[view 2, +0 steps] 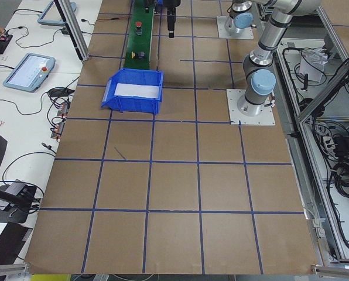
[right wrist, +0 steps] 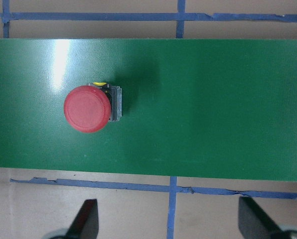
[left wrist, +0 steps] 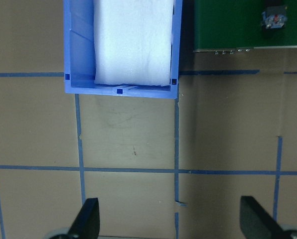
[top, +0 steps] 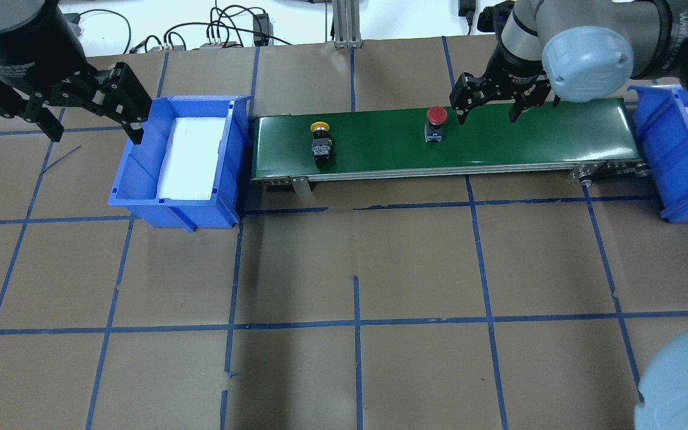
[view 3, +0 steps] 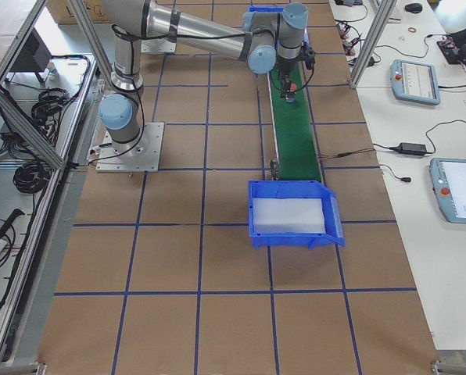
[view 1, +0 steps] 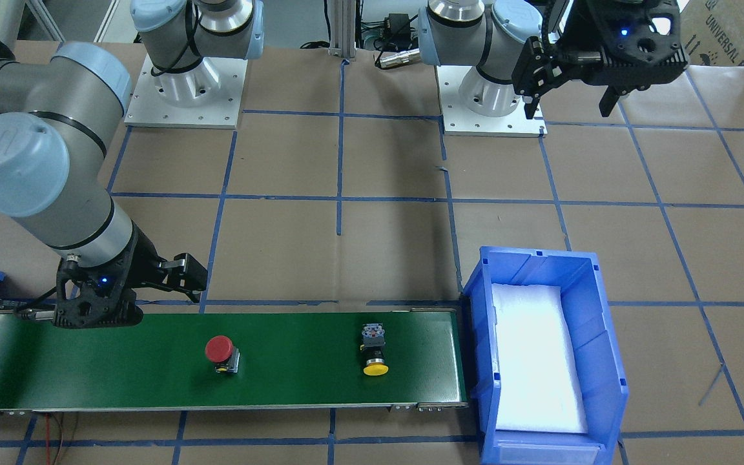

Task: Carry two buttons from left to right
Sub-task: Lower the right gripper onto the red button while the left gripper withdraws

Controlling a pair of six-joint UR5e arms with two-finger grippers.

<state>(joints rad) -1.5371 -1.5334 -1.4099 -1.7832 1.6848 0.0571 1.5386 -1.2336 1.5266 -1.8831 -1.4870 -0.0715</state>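
Overhead: you had the red btn point(top: 435, 122) about mid-length on the green belt point(top: 529, 137). The yellow btn point(top: 321, 143) sat nearer the belt's end by the L bin point(top: 141, 167). The R hand point(top: 487, 113) hung at the belt's far edge just beside the red btn, fingers spread, nothing in it. The L hand point(top: 97, 134) hung above the table point(top: 356, 251) on the outer side of the L bin, also spread and empty. The L bin had a white foam pad point(top: 192, 155) in it, and the R bin point(top: 666, 155) sat at the belt's other end.

Front view: the yellow btn lay on its side w/ its cap toward the camera. The two btns were well apart.

L wrist cam: fingertips wide apart over bare table, the L bin ahead, the yellow btn in the top-right corner.

R wrist cam: the red btn's round cap faced the lens, grey body peeking out one side. The fingertips were wide apart over the table strip beside the belt.

Side views: the btns were only specks. The R arm reached across to the belt.
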